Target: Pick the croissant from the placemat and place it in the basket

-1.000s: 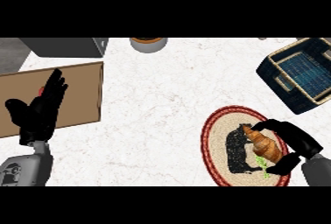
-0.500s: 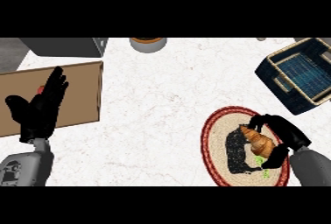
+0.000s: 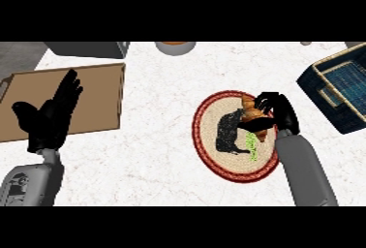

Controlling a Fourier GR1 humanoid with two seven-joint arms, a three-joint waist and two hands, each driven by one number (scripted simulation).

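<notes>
Croissant (image 3: 250, 110) runs far-to-near w/ slight tilt, right hand (image 3: 282, 114) curled round it over placemat (image 3: 208, 123).

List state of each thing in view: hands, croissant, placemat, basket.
Right hand: shut on the croissant.
Croissant: held over the placemat, not in the basket.
Left hand: open, resting over the board.
Placemat: lying flat.
Basket: upright, nothing visible inside.
</notes>
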